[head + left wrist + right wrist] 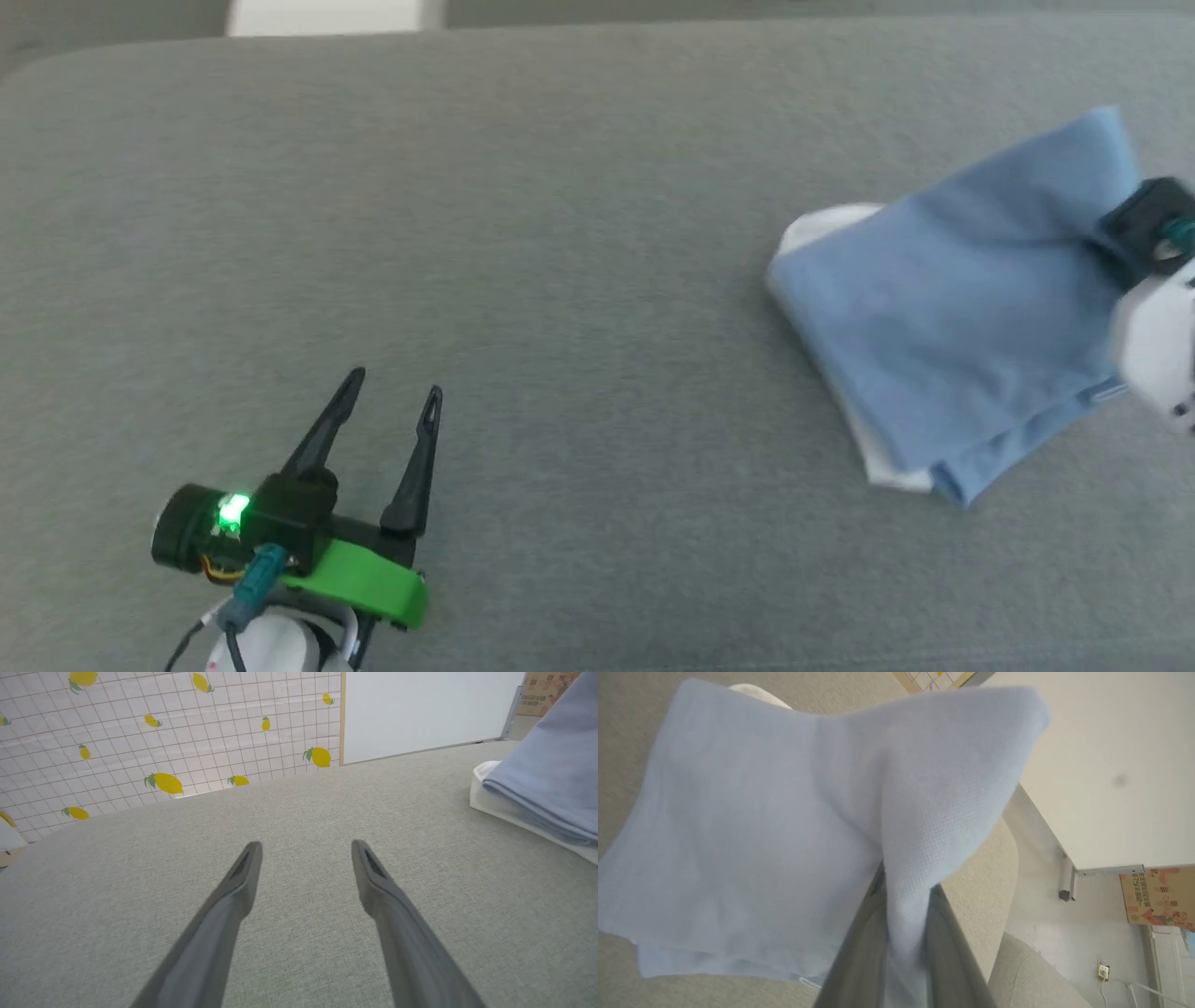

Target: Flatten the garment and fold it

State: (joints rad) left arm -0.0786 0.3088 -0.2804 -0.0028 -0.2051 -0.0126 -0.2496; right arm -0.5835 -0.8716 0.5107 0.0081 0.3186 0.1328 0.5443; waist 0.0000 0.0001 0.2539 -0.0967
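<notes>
Garment point(952, 317): lt-blue tee, doubled over in loose layers w/ separate folded white cloth under it showing at edges, far right of grey counter point(560, 233). R hand point(906, 886) clamped on one edge, cloth pinched betw fingers, that corner raised off counter. L hand point(394, 383) well apart at lower left, fingers spread, holding nothing. Step, my read: setting folded tee down on the white cloth. Next prob needs R hand to let go of tee on the pile w/o dragging cloth over counter edge.

Head camera looks down on the grey surface point(560, 280); both low wrist cameras share the garment point(551, 765).
</notes>
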